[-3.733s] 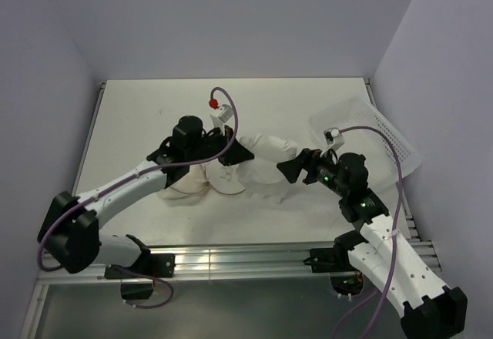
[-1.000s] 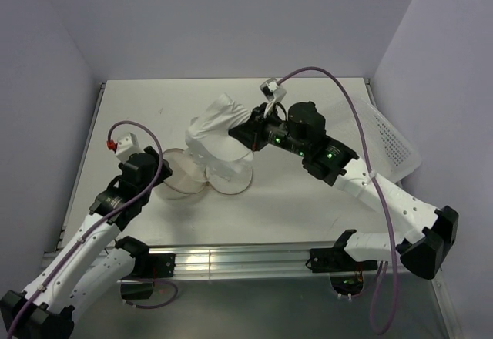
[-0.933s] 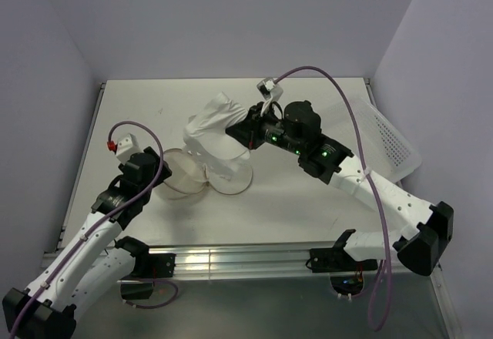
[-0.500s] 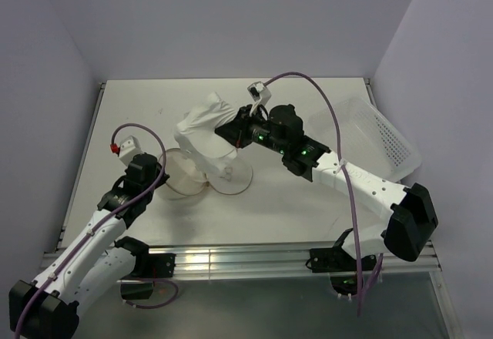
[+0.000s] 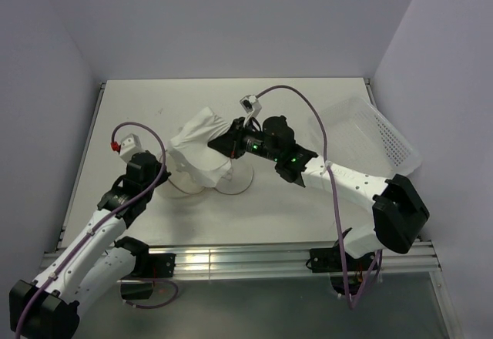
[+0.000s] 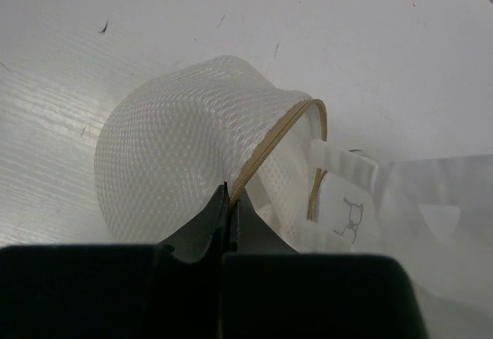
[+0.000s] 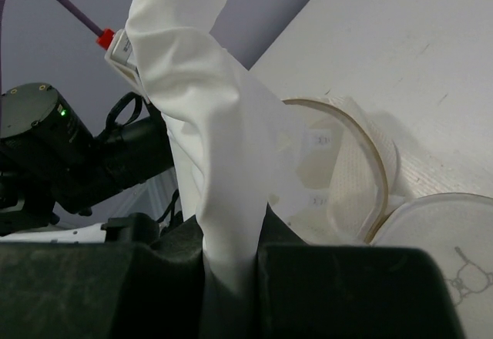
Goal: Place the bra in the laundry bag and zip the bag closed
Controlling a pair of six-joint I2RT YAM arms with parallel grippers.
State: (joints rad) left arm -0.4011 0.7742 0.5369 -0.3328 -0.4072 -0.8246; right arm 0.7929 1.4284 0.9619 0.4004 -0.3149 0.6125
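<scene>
The limp off-white bra (image 5: 199, 140) hangs crumpled from the right jaws, clamped on it, over the open mesh bag (image 6: 173, 154) on the desk (image 5: 293, 108). The left jaws pinch the bag's tan rim (image 6: 271, 140).

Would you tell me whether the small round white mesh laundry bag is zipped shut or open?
Open: the white mesh laundry bag has its tan-trimmed lid flopped flat aside.

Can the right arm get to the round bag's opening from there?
Probably yes: the right tool holds the bra just above the laundry bag, whose rim the left tool pinches; nothing lies between.
</scene>
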